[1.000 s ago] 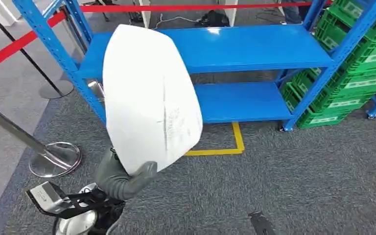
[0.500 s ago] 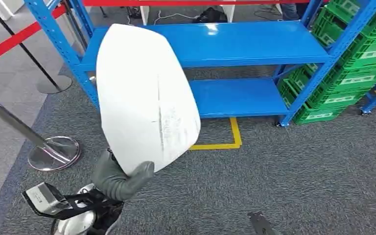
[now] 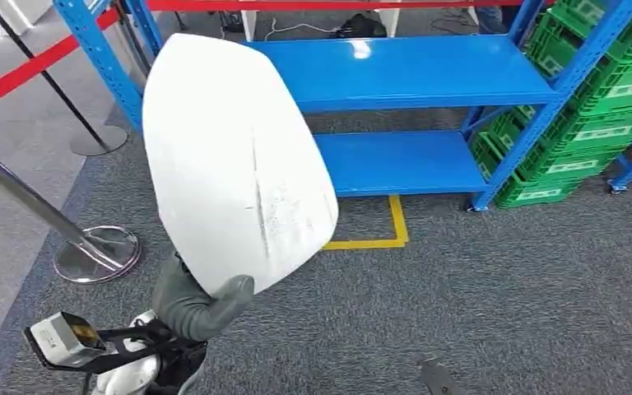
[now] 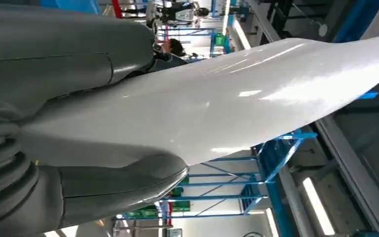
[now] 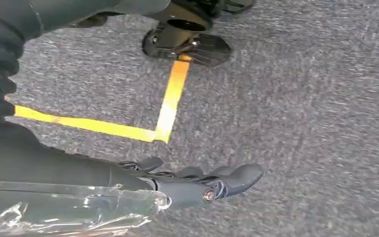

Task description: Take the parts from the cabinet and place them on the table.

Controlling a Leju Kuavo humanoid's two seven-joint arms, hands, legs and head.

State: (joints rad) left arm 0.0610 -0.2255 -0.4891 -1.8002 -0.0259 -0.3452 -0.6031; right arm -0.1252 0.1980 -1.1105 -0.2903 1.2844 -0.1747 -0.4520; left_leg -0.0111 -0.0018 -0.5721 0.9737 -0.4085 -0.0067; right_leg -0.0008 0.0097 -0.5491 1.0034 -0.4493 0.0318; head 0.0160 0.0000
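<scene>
- grey carpet floor [image 3: 494, 296] with yellow tape lines [image 3: 383, 239] forming a corner in front of a blue metal shelving rack [image 3: 411, 90].
- the rack's two visible shelves are bare blue sheet metal; its uprights are perforated.
- green plastic crates [image 3: 601, 107] are stacked to the right of the rack, just beside its right upright.
- on the left, a chrome stanchion [image 3: 90, 251] with a round base stands on the carpet, and a red barrier belt [image 3: 25, 74] runs diagonally behind it.
- the left hand [image 3: 197, 300] grasps the bottom edge of a large white curved panel [image 3: 230, 156], thumb wrapped over the front of the rim.
- the panel is held upright in the air in front of the rack's left part, hiding that part of the shelves; it touches nothing but the hand.
- in the left wrist view the thick grey thumb [image 4: 123, 185] presses against the glossy white surface, with the panel between it and the rest of the hand.
- the right hand [image 5: 202, 182] hangs low over the carpet near the yellow tape corner, holding nothing, its dark fingers stretched out loosely.
</scene>
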